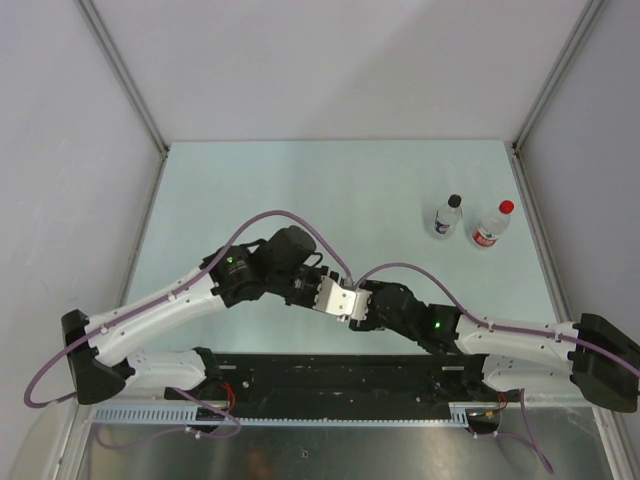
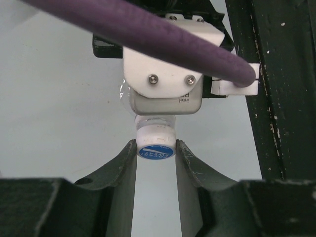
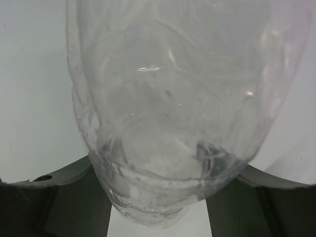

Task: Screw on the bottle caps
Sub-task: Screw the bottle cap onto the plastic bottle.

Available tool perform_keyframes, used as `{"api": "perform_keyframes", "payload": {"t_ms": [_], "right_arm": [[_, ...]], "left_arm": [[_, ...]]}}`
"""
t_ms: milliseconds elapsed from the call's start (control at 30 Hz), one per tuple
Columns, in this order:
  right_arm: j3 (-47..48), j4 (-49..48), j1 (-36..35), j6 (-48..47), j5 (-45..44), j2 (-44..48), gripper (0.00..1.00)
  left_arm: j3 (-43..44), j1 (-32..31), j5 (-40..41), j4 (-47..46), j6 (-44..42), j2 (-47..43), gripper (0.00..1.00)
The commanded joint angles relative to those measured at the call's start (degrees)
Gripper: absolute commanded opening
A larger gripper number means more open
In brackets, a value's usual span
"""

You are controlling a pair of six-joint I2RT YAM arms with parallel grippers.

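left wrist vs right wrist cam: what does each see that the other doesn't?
Left wrist only: the whitish cap on the neck of the clear bottle, pinched by the left gripper, with the right arm's camera housing behind it. Right wrist only: the bottle's wide transparent body filling the frame, held by the right gripper. Both: the same bottle and the pale table.

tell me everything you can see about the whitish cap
The whitish cap is a small round plastic screw cap with a round blue sticker bearing pale lettering on its top face. It sits on the neck of the clear bottle, top facing the left wrist camera, pinched between the left gripper's fingers. Whether it is fully screwed down cannot be told.
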State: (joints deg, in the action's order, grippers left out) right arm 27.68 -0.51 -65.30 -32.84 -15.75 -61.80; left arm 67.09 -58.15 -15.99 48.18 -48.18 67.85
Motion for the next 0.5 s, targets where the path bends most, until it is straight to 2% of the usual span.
{"api": "perform_keyframes", "payload": {"t_ms": [0, 233, 467], "right_arm": [[3.43, -4.78, -0.44, -0.82, 3.81, 3.95, 0.33], [3.43, -7.29, -0.43, -2.92, 10.79, 5.69, 0.32], [2.89, -8.53, -0.38, -4.78, 10.57, 6.90, 0.28]], "left_arm": [[-1.76, -2.26, 2.57, 1.40, -2.81, 1.08, 0.05], [-0.07, -4.28, 0.77, 2.77, -4.99, 3.24, 0.01], [0.16, -4.66, 0.90, 4.79, -7.60, 2.77, 0.01]]}}
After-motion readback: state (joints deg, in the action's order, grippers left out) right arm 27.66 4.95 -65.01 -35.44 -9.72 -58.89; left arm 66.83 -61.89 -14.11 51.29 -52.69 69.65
